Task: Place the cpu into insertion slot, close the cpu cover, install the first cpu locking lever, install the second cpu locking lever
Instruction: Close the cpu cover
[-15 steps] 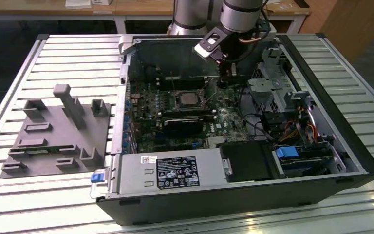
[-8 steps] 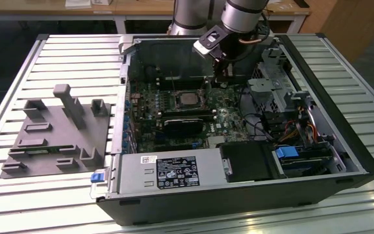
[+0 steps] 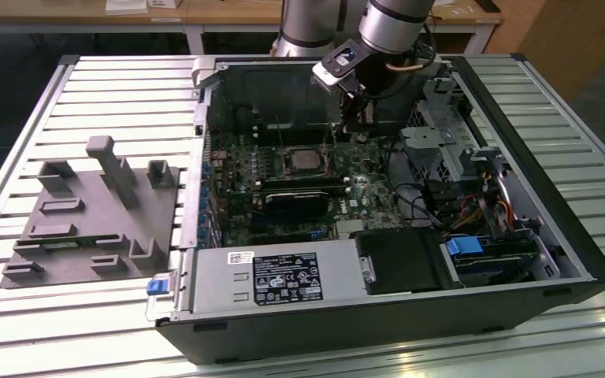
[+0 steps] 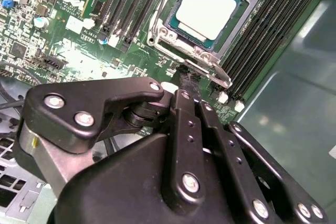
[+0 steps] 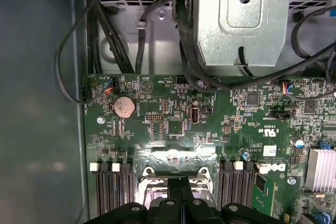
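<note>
The cpu (image 4: 206, 6), a small flat square chip with a silver-grey metal top, is shown seated level in the insertion slot (image 4: 184, 38), whose black rim is seen along the chip's edges. The cpu cover (image 4: 157, 29), a thin silver plate, is raised open beside the chip, whose top is exposed. The assembly is set between two banks of long black memory slots (image 4: 131, 3).
</note>
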